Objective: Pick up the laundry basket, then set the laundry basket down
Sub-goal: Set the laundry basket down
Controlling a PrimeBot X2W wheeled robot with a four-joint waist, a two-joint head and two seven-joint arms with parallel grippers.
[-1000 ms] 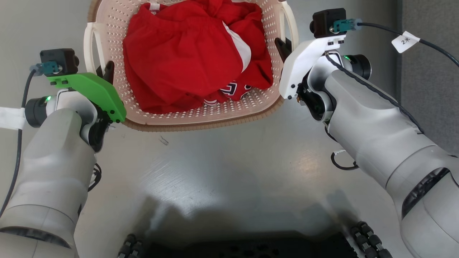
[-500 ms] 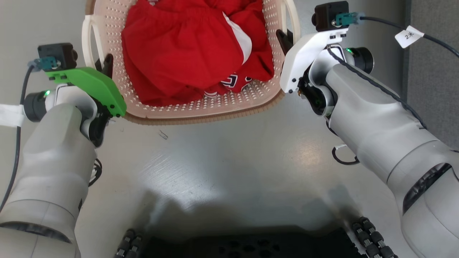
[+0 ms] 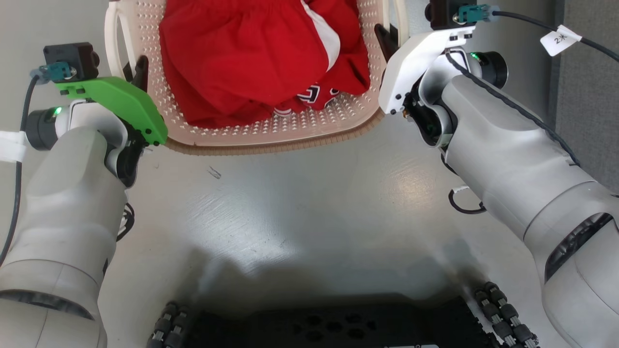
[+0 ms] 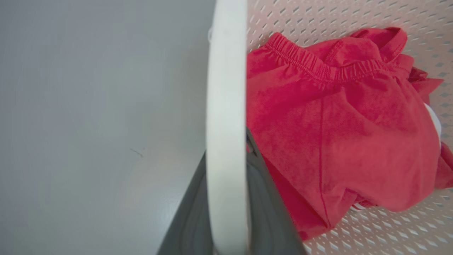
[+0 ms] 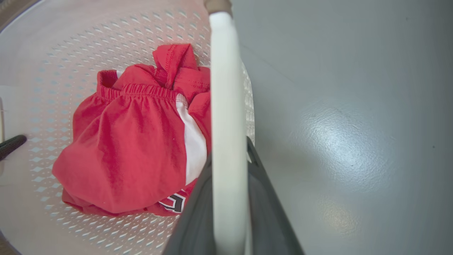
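The laundry basket (image 3: pixel 271 145) is cream, perforated and brown-rimmed, and sits at the top of the head view with red clothes (image 3: pixel 251 58) heaped inside. My left gripper (image 3: pixel 140 72) is shut on the basket's left white handle (image 4: pixel 226 106), with dark fingers (image 4: pixel 272 212) on both sides of the bar. On the other side, my right gripper (image 3: pixel 387 41) is shut on the right handle (image 5: pixel 228 124). I cannot tell whether the basket's base touches the floor.
Grey glossy floor (image 3: pixel 300 217) lies all around the basket. My dark wheeled base (image 3: pixel 329 328) fills the bottom edge. A darker carpet strip (image 3: pixel 590 106) runs along the right. A tagged cable (image 3: pixel 561 39) trails from the right wrist.
The whole picture has slid upward, floor scratch included, so the camera has moved. The basket and both grippers have gone down slightly. Both grips are unchanged.
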